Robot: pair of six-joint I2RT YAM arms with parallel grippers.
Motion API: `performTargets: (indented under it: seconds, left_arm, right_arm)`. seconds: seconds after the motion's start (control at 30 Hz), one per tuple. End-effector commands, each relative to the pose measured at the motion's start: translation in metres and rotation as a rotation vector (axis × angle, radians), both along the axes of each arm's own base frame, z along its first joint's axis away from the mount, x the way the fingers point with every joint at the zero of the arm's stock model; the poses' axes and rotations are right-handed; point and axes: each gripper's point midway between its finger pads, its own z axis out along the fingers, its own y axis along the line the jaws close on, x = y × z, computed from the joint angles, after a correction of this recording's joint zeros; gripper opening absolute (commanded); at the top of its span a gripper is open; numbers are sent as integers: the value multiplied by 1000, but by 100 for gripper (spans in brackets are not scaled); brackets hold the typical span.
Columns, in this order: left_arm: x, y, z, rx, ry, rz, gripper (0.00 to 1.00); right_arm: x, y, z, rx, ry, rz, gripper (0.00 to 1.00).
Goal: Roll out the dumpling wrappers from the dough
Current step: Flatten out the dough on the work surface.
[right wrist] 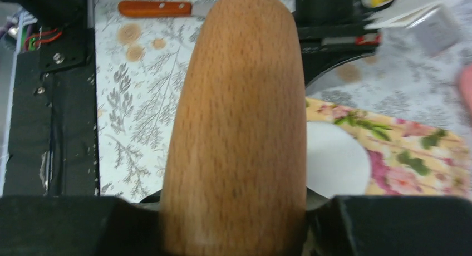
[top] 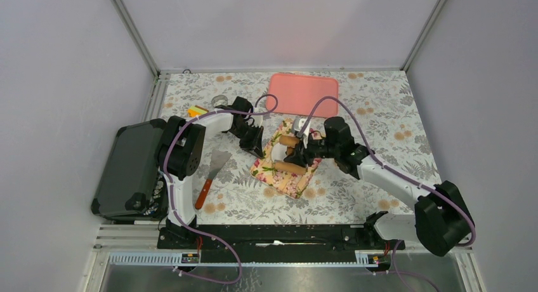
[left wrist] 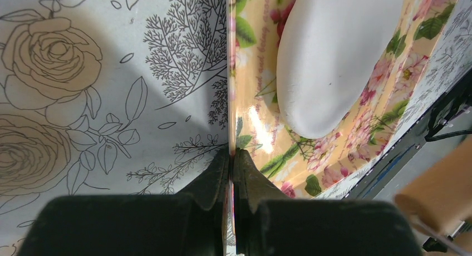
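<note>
seemingly soft dough (left wrist: 334, 55) is best pressed centrally; rolling pin (right wrist: 239, 117) is clamped by right pincer (right wrist: 234, 220), mat edge (left wrist: 230, 100) by left pincer (left wrist: 231, 161).

The left arm (top: 209, 120) and right arm (top: 387, 176) share white links, bulky black joints and looping purple cables (top: 330, 98).

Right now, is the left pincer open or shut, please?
Shut: the left pincer grips the edge of the floral mat, tips together.

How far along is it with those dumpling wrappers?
Early. The dough is already flattened into a thick oval on the floral mat. The left gripper pinches the mat's edge while the right gripper holds the rolling pin. Rolling thinner and cutting rounds remain.
</note>
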Motion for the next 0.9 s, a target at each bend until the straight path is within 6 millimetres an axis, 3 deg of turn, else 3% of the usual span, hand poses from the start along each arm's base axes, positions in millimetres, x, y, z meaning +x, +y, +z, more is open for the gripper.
performTargets:
  seconds: [0.0, 0.17, 0.33, 0.67, 0.87]
  left_arm:
    - [-8, 26, -29, 116, 18, -22, 0]
    - [-8, 26, -29, 115, 19, -22, 0]
    - [-8, 26, -29, 115, 17, -22, 0]
    - [-8, 26, -29, 114, 15, -22, 0]
    - [-8, 26, -29, 114, 14, -22, 0]
  right_arm:
    - [-16, 19, -15, 21, -4, 125, 0]
    - [-5, 11, -47, -97, -38, 112, 0]
    - [7, -5, -64, -210, -88, 59, 0]
    - [48, -65, -60, -422, -148, -14, 0]
    - [97, -95, -60, -463, -198, -155, 0]
